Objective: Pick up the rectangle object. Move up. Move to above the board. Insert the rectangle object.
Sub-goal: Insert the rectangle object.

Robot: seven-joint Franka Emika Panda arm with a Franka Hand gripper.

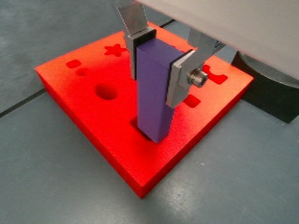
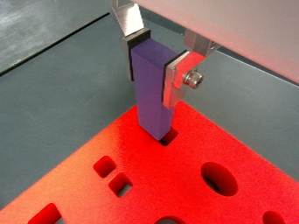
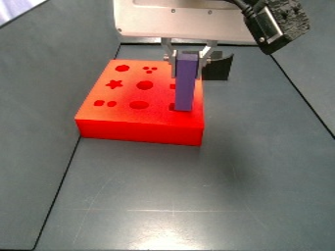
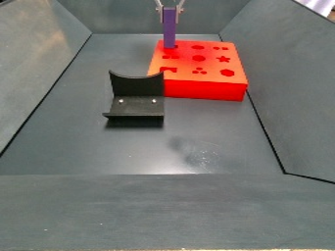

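Observation:
My gripper (image 1: 162,63) is shut on the rectangle object (image 1: 152,87), a slim purple block held upright between the silver fingers (image 1: 180,77). Its lower end is just over a cutout near one corner of the red board (image 1: 82,83), not yet in it. In the wrist view (image 2: 153,83) the block's foot is just over a small rectangular hole near the board's edge (image 2: 128,175). In both side views the block (image 3: 187,82) (image 4: 169,27) is upright over a corner of the board (image 3: 124,108) (image 4: 210,76), with the gripper (image 3: 190,51) (image 4: 169,10) above it.
A dark grey curved-top block (image 4: 133,101) lies on the floor beside the board and shows behind it in a side view (image 3: 216,67). The board has star, circle, square and oval holes. Dark bin walls (image 4: 39,49) enclose the floor.

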